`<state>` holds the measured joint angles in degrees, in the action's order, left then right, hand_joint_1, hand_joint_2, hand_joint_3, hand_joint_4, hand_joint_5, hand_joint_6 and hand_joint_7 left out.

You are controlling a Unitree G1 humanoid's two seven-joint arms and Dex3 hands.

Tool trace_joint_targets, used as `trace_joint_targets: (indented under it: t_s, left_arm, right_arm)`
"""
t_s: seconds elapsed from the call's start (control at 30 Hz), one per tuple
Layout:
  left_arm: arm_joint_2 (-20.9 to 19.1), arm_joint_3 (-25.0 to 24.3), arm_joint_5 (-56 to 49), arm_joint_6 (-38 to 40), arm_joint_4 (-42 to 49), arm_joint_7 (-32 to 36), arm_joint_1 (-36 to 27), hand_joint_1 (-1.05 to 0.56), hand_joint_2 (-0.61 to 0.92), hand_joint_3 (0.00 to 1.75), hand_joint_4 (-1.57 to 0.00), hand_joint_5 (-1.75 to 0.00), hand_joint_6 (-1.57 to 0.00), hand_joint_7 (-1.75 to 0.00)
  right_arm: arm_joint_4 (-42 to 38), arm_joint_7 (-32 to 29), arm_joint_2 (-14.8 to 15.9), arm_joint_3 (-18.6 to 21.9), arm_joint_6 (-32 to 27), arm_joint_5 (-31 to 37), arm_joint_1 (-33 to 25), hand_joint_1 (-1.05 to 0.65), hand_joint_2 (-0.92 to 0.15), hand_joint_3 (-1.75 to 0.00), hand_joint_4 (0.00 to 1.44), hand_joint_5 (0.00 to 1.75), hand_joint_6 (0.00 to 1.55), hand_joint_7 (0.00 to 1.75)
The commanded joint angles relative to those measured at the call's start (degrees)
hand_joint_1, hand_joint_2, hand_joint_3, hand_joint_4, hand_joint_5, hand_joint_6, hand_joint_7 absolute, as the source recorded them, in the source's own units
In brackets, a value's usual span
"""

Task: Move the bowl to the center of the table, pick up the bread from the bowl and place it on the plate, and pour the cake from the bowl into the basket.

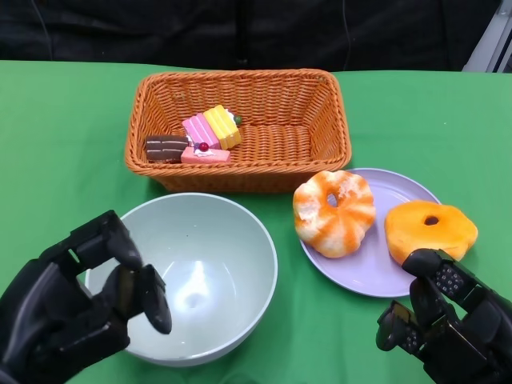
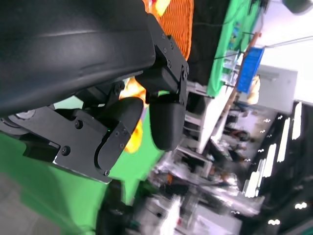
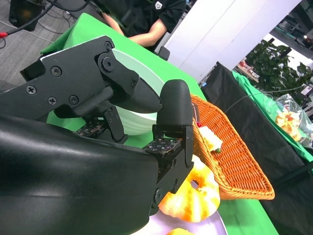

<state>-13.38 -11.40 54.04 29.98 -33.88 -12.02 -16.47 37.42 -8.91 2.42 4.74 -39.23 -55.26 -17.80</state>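
The pale green bowl (image 1: 216, 240) stands empty at the table's near middle. Behind it the wicker basket (image 1: 240, 78) holds several small cake pieces (image 1: 204, 136). A purple plate (image 1: 392, 192) to the bowl's right carries an orange-and-white striped bread ring (image 1: 334, 212) and a plain orange bread (image 1: 430, 228). My left hand (image 1: 72, 304) hovers at the bowl's near left rim, fingers loosely bent and holding nothing. My right hand (image 1: 448, 320) sits just in front of the plate, below the orange bread, also empty. The right wrist view shows the bowl (image 3: 137, 122), the basket (image 3: 234, 161) and the striped bread (image 3: 195, 196).
Green cloth covers the table, with bare room at the left (image 1: 56, 144) and far right (image 1: 448, 120). A person in dark clothes (image 3: 146, 19) sits beyond the table in the right wrist view. The left wrist view shows my left hand (image 2: 122, 98) and a strip of the basket (image 2: 178, 19).
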Motion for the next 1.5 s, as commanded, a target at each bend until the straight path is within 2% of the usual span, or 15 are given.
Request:
trace_joint_targets:
  t_s: [0.03, 0.13, 0.23, 0.3, 0.47, 0.5, 0.53, 0.67, 0.73, 0.8, 0.87, 1.5]
  left_arm:
    - [-0.21, -1.61, 4.61, 2.59, -1.32, 2.84, -0.36, -0.12, 0.53, 1.73, -0.98, -1.75, -0.8, -1.75]
    - [1.44, -3.25, 17.27, 5.0, -1.5, 7.16, -2.63, -0.24, 0.49, 1.73, -1.04, -1.75, -0.88, -1.75]
    - [1.1, -3.89, 22.82, 5.56, -0.95, 8.55, -3.41, -0.27, 0.47, 1.7, -1.05, -1.75, -0.89, -1.75]
    - [0.59, -3.9, 24.14, 5.56, -0.87, 9.13, -3.52, -0.28, 0.48, 1.68, -1.06, -1.75, -0.89, -1.75]
    - [0.48, -3.91, 25.48, 5.16, 1.94, 5.67, -3.34, -0.33, 0.47, 1.68, -1.06, -1.75, -0.87, -1.75]
    - [0.47, -3.83, 25.17, 4.98, 2.67, 4.41, -2.94, -0.33, 0.51, 1.53, -1.05, -1.75, -0.84, -1.75]
    - [0.51, -3.74, 25.1, 4.97, 3.55, 3.48, -2.43, -0.33, 0.53, 1.47, -1.04, -1.75, -0.83, -1.75]
    - [0.61, -3.74, 24.99, 5.13, 4.68, 2.37, -1.85, -0.35, 0.54, 1.41, -1.04, -1.75, -0.82, -1.75]
    - [1.54, -3.8, 27.41, 5.65, 6.9, 1.94, -1.09, -0.37, 0.48, 1.52, -1.03, -1.75, -0.82, -1.75]
    - [2.03, -3.99, 29.21, 5.93, 8.69, 1.4, -0.42, -0.4, 0.46, 1.53, -1.01, -1.75, -0.82, -1.75]
    - [1.98, -4.17, 29.67, 5.8, 8.91, 1.48, -0.13, -0.4, 0.45, 1.52, -1.01, -1.75, -0.81, -1.75]
    - [1.88, -4.93, 30.64, 5.22, 7.23, 1.4, -0.79, -0.39, 0.48, 1.57, -1.0, -1.75, -0.8, -1.75]
  right_arm:
    - [0.65, -0.56, 0.72, 0.61, -0.31, -0.52, -0.04, -0.18, -0.7, -1.0, 0.8, 1.75, 0.57, 1.75]
    - [0.97, 0.74, 1.13, 0.59, -0.22, -1.49, -0.51, -0.17, -0.69, -1.02, 0.81, 1.75, 0.6, 1.71]
    - [1.66, 1.35, 1.78, 0.18, -0.19, -1.65, -0.85, -0.17, -0.68, -1.04, 0.81, 1.75, 0.62, 1.69]
    - [1.82, 1.42, 1.96, 0.07, -0.13, -1.67, -0.94, -0.18, -0.67, -1.04, 0.81, 1.75, 0.62, 1.68]
    - [1.39, 4.65, 2.26, 0.02, 0.56, -3.68, -1.79, -0.17, -0.69, -1.04, 0.8, 1.75, 0.63, 1.68]
    - [1.03, 5.79, 2.43, 0.09, 0.85, -3.86, -1.81, -0.16, -0.7, -1.02, 0.79, 1.75, 0.62, 1.68]
    - [0.61, 7.2, 2.55, 0.15, 1.29, -3.96, -1.85, -0.16, -0.71, -1.01, 0.78, 1.75, 0.62, 1.68]
    - [0.04, 9.29, 2.59, 0.23, 1.95, -3.74, -1.97, -0.16, -0.71, -0.98, 0.77, 1.75, 0.62, 1.68]
    - [-2.6, 13.48, 0.75, 1.1, 3.35, -7.71, -2.33, -0.16, -0.7, -0.97, 0.76, 1.75, 0.59, 1.72]
    - [-4.76, 15.93, -0.43, 1.85, 4.07, -11.38, -2.36, -0.21, -0.68, -0.89, 0.76, 1.75, 0.57, 1.74]
    - [-5.65, 16.26, -0.35, 2.2, 3.97, -12.8, -2.13, -0.24, -0.69, -0.85, 0.76, 1.75, 0.57, 1.74]
    - [-4.54, 15.58, 0.61, 2.04, 3.83, -13.42, -2.46, -0.24, -0.73, -0.81, 0.76, 1.75, 0.56, 1.75]
